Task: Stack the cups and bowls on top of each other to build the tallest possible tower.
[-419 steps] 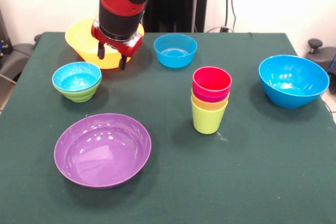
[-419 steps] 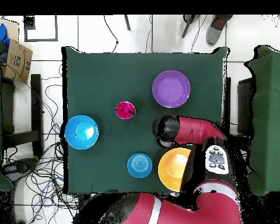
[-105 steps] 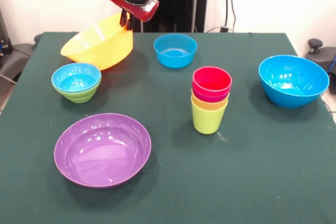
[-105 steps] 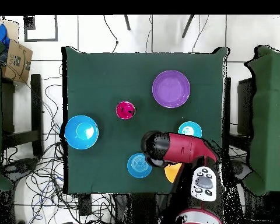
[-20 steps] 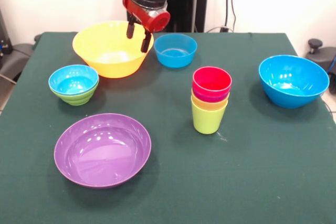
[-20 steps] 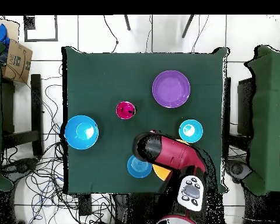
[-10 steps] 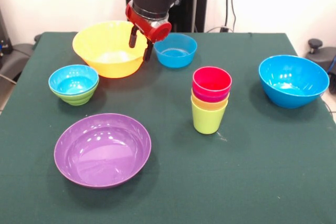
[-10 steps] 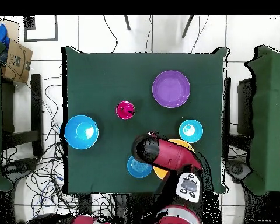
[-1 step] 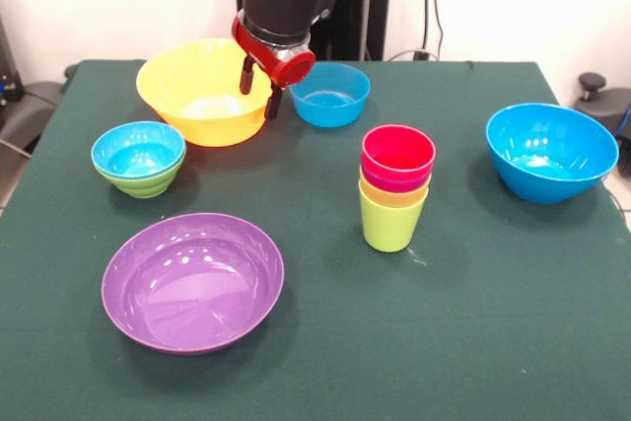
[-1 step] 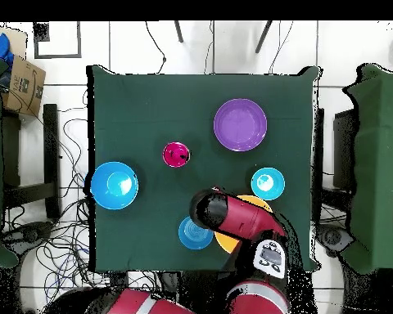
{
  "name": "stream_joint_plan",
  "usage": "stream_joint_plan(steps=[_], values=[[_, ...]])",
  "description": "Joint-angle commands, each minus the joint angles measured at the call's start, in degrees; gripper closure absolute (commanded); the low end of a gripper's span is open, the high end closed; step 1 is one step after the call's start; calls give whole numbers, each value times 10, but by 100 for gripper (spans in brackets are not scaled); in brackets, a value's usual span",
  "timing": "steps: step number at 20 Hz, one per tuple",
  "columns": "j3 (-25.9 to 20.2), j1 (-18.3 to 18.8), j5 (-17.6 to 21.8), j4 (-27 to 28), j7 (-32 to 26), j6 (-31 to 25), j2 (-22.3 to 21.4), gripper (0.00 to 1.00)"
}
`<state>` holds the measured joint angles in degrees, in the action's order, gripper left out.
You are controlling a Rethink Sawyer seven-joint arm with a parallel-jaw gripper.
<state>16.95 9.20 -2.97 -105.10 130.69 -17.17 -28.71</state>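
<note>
Front view: bench (image 9: 473,342) carries the large yellow-orange bowl (image 9: 202,96). Beside that bowl's rim hangs the hand (image 9: 258,89), fingers parted, holding nothing. Well apart from the bowl stands the tower (image 9: 394,189), red cup topmost.

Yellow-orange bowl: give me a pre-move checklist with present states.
1. Yellow-orange bowl upright on table: ok.
2. End effector open, empty, at the bowl's rim: ok.
3. Whether the end effector is clear of that rim: cannot tell.
4. Tower standing straight, red cup on top: ok.
5. Small blue bowl close beside the end effector, collision risk: not ok.
</note>
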Motion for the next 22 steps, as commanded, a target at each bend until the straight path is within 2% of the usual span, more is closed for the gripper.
stream_joint_plan(steps=[1,22], values=[[-71,15,0,-27,52,24,21,0],[-82,33,14,-22,42,43,31,0]])
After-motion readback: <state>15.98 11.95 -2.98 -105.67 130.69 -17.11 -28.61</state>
